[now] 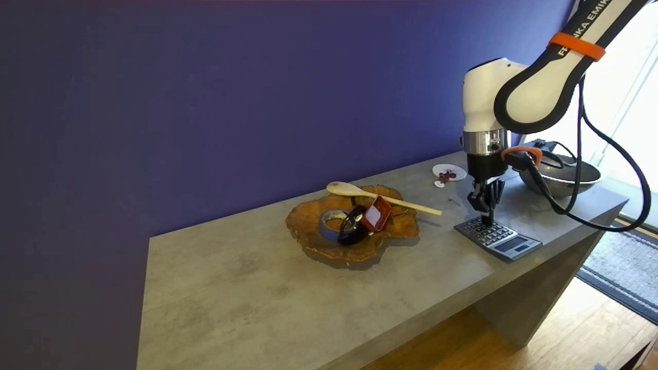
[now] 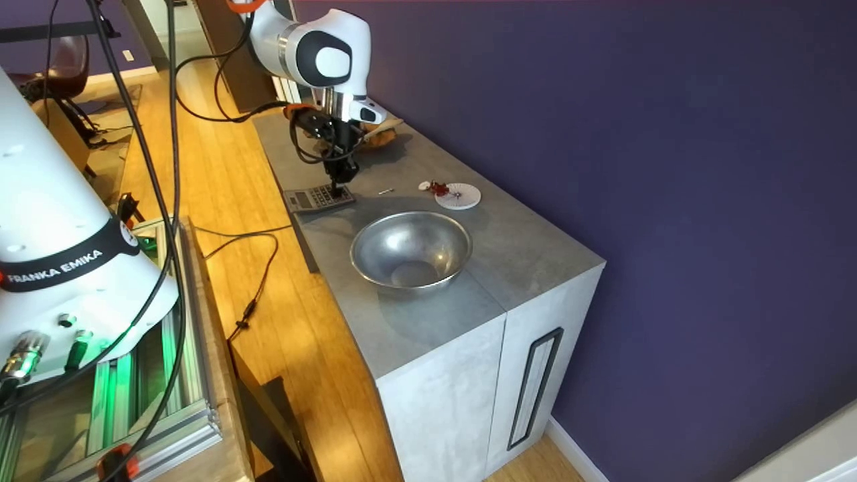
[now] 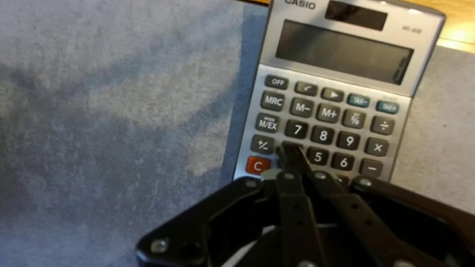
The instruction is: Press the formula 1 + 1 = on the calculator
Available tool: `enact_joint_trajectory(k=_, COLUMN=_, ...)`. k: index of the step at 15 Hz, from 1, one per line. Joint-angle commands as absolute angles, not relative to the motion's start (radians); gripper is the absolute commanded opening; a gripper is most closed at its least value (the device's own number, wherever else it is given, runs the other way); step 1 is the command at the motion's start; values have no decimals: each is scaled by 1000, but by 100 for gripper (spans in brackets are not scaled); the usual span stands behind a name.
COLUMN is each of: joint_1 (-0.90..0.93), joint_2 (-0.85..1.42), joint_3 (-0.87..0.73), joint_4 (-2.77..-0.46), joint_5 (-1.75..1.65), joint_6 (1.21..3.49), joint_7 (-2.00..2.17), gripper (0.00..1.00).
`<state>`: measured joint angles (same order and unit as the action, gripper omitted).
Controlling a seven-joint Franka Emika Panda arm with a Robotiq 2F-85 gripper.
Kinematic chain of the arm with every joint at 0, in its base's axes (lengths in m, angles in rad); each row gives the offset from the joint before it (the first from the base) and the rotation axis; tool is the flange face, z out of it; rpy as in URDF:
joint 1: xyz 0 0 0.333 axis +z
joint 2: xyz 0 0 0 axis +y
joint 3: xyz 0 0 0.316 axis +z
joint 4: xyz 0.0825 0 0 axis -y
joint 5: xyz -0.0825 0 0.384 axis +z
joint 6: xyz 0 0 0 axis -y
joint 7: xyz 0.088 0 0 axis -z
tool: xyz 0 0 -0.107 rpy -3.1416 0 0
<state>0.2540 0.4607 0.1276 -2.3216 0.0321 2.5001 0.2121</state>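
The calculator [image 1: 506, 242] is a flat grey slab with dark keys, lying face up near the table's front edge. It also shows in an exterior view [image 2: 309, 200] and in the wrist view [image 3: 334, 79], where its display carries no readable digits. My gripper [image 3: 293, 154] is shut with its fingertips together and nothing held. In both exterior views the gripper [image 1: 487, 220] [image 2: 337, 190] points straight down at the keypad. In the wrist view the tips lie over the 4 key, just left of the 5. The lower keys, including 1, plus and equals, are hidden. I cannot tell whether the tips touch.
A metal bowl [image 2: 410, 249] stands on the table near the calculator. A small white dish [image 2: 462, 197] with red bits beside it lies towards the wall. A wooden slab [image 1: 308, 218] holds tape, a red box and a wooden spoon [image 1: 401, 202]. A tiny pin [image 2: 386, 191] lies by the calculator.
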Motion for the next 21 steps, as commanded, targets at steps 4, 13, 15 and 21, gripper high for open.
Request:
enact_joint_trajectory(k=4, joint_1=271, joint_2=554, joint_3=117, joint_4=-2239, joint_5=9, joint_6=2453, joint_7=232, gripper=0)
enact_joint_trajectory(k=13, joint_1=266, joint_2=483, joint_3=118, joint_4=-2277, joint_5=15, joint_6=2435, joint_7=236, gripper=0)
enact_joint_trajectory(k=15, joint_1=266, joint_2=451, joint_3=119, joint_4=-2300, joint_5=16, joint_6=2440, joint_7=239, gripper=0)
enact_joint_trajectory(k=21, joint_1=265, joint_2=391, joint_3=123, joint_4=-2332, joint_5=12, joint_6=2442, joint_7=239, gripper=0)
